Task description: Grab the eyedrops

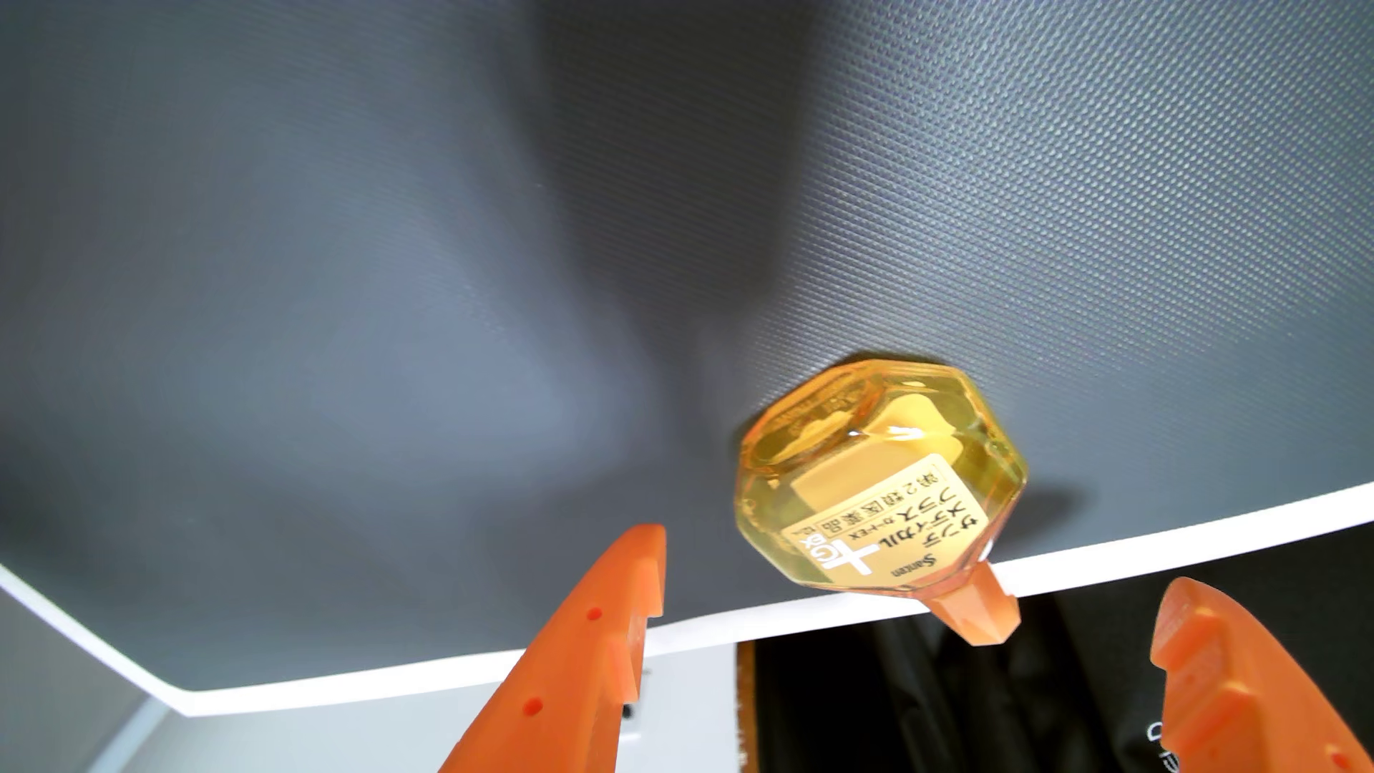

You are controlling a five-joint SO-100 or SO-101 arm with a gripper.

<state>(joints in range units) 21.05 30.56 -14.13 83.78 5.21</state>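
The eyedrops (pixel 877 476) are a small faceted bottle of clear yellow liquid with a pale label printed in Japanese and an orange cap (pixel 974 613). The bottle lies on its side on a grey textured mat (pixel 372 297), cap end over the mat's white edge. My gripper (pixel 914 559) is open, and its two orange fingers come up from the bottom of the wrist view. The left fingertip (pixel 643 542) and the right fingertip (pixel 1189 602) stand on either side of the bottle's cap end. Neither one touches it.
The mat's white border (pixel 446 669) curves across the lower part of the wrist view. Beyond it lie a black fabric-like item (pixel 892 706) and a pale surface (pixel 297 736). A soft shadow falls across the middle of the mat.
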